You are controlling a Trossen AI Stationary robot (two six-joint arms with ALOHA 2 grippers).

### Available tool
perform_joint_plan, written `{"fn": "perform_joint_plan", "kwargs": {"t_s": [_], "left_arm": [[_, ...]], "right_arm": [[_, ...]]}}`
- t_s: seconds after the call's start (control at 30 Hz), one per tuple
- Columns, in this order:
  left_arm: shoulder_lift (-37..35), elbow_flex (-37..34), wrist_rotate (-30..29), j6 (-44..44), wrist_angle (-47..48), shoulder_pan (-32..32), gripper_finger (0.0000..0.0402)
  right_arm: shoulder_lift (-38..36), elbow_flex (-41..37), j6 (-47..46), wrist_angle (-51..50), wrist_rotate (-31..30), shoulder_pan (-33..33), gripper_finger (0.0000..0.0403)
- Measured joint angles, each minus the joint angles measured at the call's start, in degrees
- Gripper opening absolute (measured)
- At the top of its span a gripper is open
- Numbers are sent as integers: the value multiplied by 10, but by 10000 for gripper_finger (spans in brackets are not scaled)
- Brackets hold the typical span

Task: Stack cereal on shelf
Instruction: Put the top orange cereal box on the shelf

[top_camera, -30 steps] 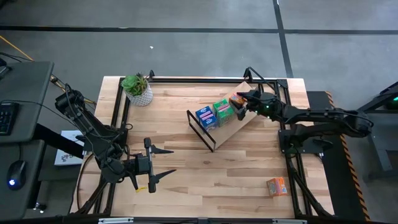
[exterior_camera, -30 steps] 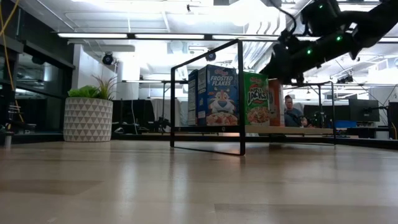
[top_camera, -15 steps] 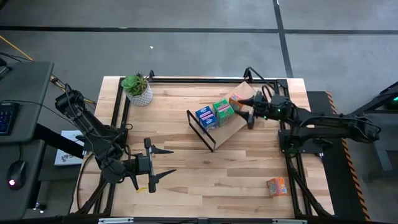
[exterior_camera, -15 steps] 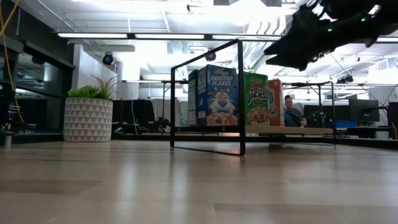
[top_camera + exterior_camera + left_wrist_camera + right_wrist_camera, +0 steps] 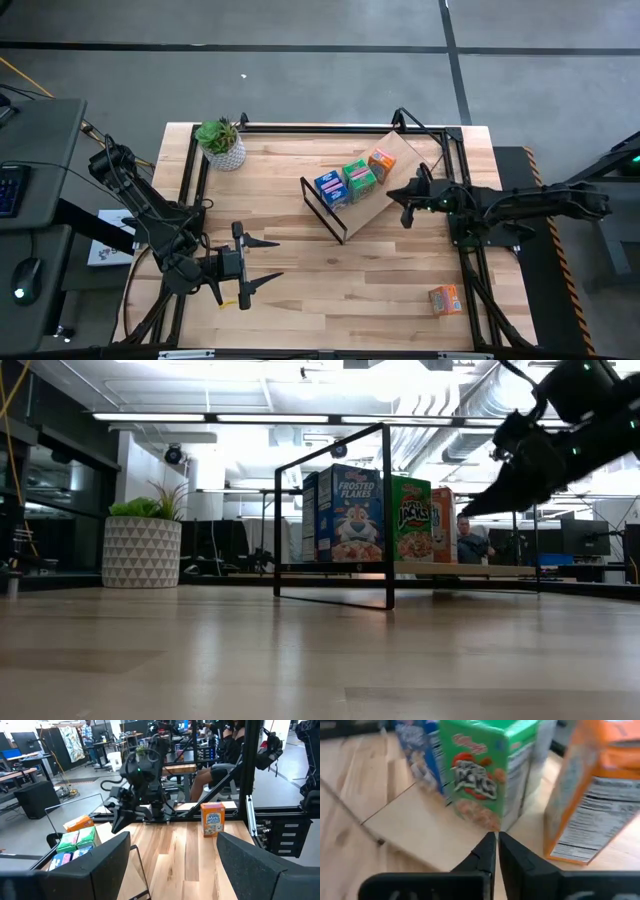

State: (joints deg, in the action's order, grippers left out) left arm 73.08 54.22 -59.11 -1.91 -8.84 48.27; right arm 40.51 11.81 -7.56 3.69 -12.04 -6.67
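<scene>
The shelf (image 5: 372, 196) lies on the table, its light wood panel carrying five cereal boxes: two blue (image 5: 330, 188), two green (image 5: 359, 178) and one orange (image 5: 382, 162). They stand upright on the panel in the low view: blue (image 5: 347, 515), green (image 5: 412, 518), orange (image 5: 443, 525). My right gripper (image 5: 404, 203) is shut and empty, hovering just right of the shelf, its tips (image 5: 496, 838) pointing at the gap between the green and orange boxes. My left gripper (image 5: 270, 260) waits open at the near left.
Another orange cereal box (image 5: 445, 298) stands on the table near the front right corner and also shows in the left wrist view (image 5: 212, 819). A potted plant (image 5: 221, 143) sits at the far left. A black frame (image 5: 455, 240) borders the table.
My right gripper has drawn back from the orange box on the shelf, toward the table's near and right edges and downward, and has shut its fingers on nothing. The orange box stays upright on the shelf beside the green ones.
</scene>
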Motion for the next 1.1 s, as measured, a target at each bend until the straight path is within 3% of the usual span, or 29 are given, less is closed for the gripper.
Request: {"fn": "perform_joint_plan", "kwargs": {"t_s": [0.17,0.3,0.57,0.77,1.1], "left_arm": [[0,0,0,0,0,-6,289],[0,0,1,0,0,-17,289],[0,0,45,-5,0,-40,289],[0,0,47,-5,0,-48,289],[0,0,46,25,-5,-48,289]], "right_arm": [[0,-69,-11,128,-66,-1,18],[0,-96,-15,196,-74,-1,5],[0,-105,-41,237,-104,-1,1],[7,-105,-62,246,-102,-1,0],[119,-103,-90,316,-120,0,0]]}}
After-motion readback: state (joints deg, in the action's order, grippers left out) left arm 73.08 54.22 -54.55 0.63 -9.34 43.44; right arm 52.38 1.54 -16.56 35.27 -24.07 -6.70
